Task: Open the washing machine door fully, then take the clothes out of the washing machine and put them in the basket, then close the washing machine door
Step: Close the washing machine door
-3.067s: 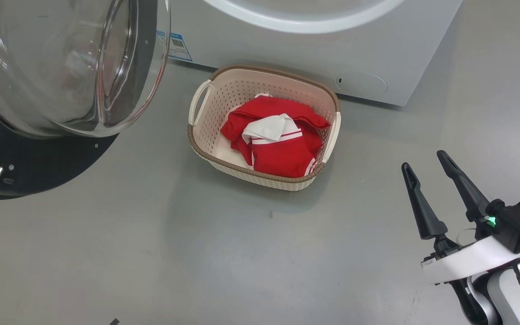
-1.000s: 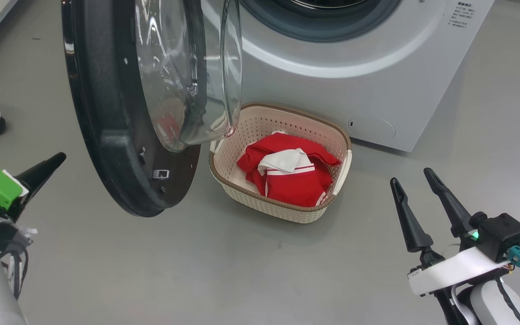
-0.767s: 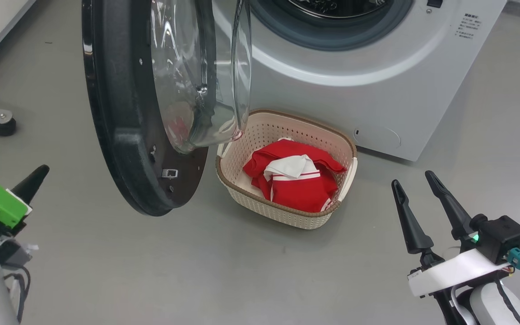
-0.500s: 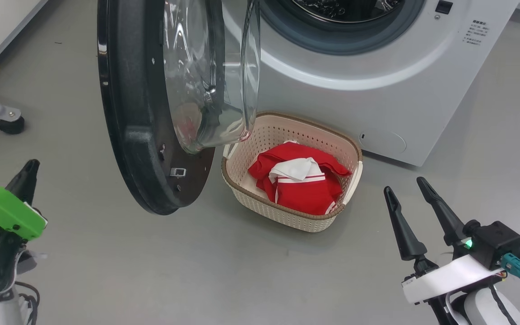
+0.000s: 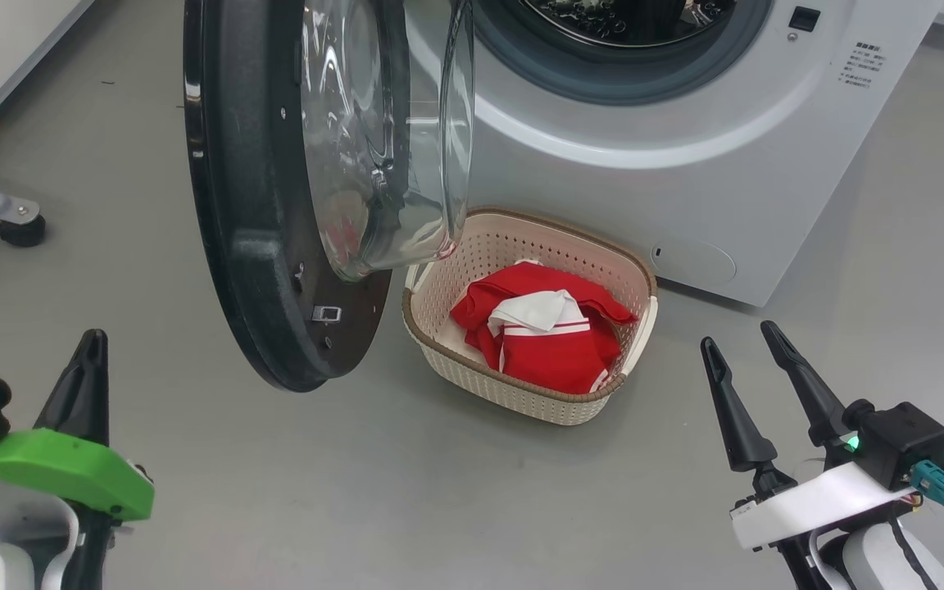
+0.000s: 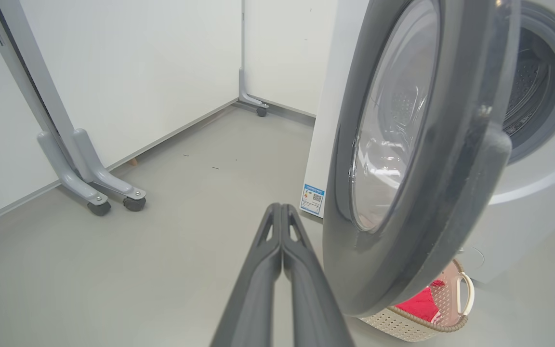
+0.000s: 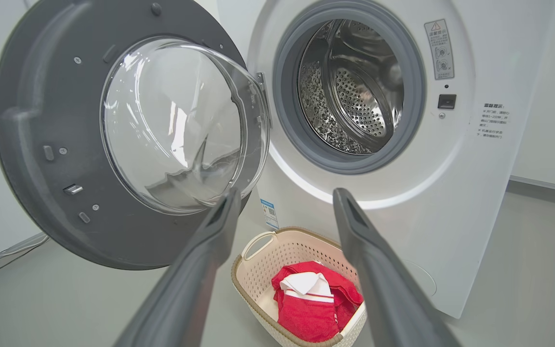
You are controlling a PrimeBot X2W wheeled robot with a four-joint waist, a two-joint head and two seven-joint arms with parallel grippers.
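Note:
The washing machine [image 5: 669, 188] stands ahead, its steel drum [image 7: 354, 91] bare inside. The washing machine door [image 5: 259, 213] hangs open to the left, glass bowl facing the machine. On the floor in front sits the basket [image 5: 521, 389] holding the red and white clothes [image 5: 546, 328]. My left gripper [image 5: 93, 340] is shut with nothing in it, low at the left, outside the door's black rim [image 6: 455, 168]. My right gripper [image 5: 738, 338] stands open and empty to the right of the basket, fingers [image 7: 200, 270] pointing toward the machine.
A white partition on a grey wheeled stand [image 6: 89, 188] runs along the left wall. Another caster foot [image 5: 9, 223] shows at the far left. Bare grey floor lies between both arms and the basket. A blue label [image 6: 312, 198] marks the machine's lower side.
The head camera has tilted up, bringing the drum opening and the left arm into view. My left gripper has swung from pointing up and right to pointing up. The right gripper stays put.

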